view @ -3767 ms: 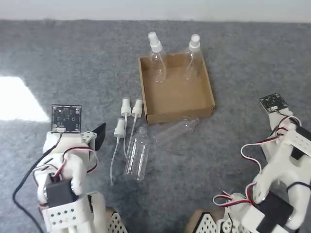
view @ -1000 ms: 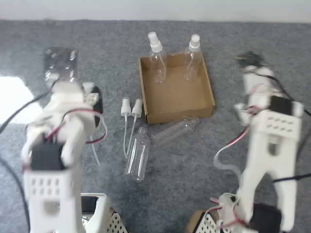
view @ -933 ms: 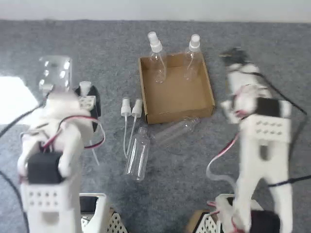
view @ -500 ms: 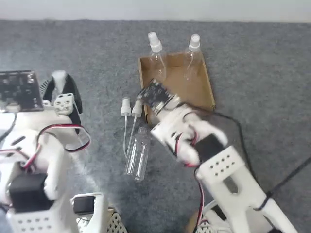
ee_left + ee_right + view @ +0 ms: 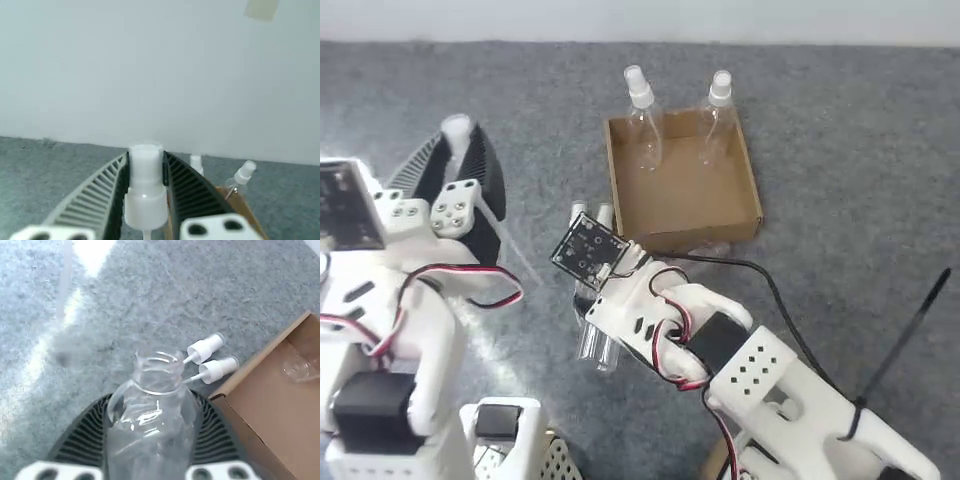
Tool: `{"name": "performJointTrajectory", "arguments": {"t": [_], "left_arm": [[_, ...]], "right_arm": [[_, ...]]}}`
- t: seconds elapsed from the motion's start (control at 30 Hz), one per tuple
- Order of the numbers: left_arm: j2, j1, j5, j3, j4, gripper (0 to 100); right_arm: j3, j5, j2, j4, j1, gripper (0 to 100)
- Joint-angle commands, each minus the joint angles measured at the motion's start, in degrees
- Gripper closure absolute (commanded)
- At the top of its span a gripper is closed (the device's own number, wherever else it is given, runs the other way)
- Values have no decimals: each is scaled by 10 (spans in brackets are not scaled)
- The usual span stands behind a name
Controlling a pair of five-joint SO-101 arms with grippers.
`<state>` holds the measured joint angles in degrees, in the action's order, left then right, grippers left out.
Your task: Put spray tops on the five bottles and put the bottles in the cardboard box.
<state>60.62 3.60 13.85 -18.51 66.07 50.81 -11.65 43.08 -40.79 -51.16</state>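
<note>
My left gripper [image 5: 457, 150] is raised over the carpet's left side, shut on a white spray top [image 5: 145, 185] whose thin tube [image 5: 510, 245] hangs down. My right gripper [image 5: 152, 405] is at the middle of the carpet, in front of the cardboard box [image 5: 682, 205], shut on a clear bottle [image 5: 152, 415] with an open neck. Another bottle's base [image 5: 597, 348] sticks out under the right arm. Two capped bottles [image 5: 643, 120] [image 5: 715, 115] stand in the box's far end. Two loose spray tops [image 5: 206, 347] [image 5: 219, 367] lie just beyond the held bottle's neck.
Grey carpet covers the table. The box's near wall [image 5: 280, 410] stands close beside the right gripper. A black strip [image 5: 910, 320] pokes up at the right. The held top's tube [image 5: 65, 290] hangs blurred ahead of the right gripper.
The right arm swung from the right side to the centre and picked up a lying bottle. The left arm rose and drew nearer with the spray top in its gripper.
</note>
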Motion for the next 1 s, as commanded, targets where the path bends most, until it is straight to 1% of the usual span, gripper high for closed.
{"name": "performJointTrajectory", "arguments": {"t": [0.0, 0.07, 0.13, 0.23, 0.33, 0.4, 0.47, 0.67, 0.87, 0.97], "left_arm": [[4, -12, 24, 11, -44, 991], [4, -12, 41, 11, -59, 991], [4, -12, 44, 3, -67, 991], [4, -21, 46, -26, -81, 991], [4, -36, 47, -70, -117, 991], [4, -53, 47, -90, -142, 991], [4, -64, 45, -100, -149, 991], [5, -63, 45, -96, -153, 991], [4, -68, 46, -30, -118, 991], [4, -74, 46, -27, -129, 991]], "right_arm": [[40, 44, 35, 84, -6, 993], [91, 54, 57, 146, -6, 993], [127, 43, 84, 177, -7, 993], [142, 42, 121, 169, -7, 993], [142, 43, 145, 150, -7, 993], [143, 43, 151, 147, -7, 993], [145, 43, 151, 147, -7, 993], [157, 42, 151, 152, -7, 993], [157, 43, 151, 149, -7, 993], [157, 43, 151, 149, -7, 993]]}}
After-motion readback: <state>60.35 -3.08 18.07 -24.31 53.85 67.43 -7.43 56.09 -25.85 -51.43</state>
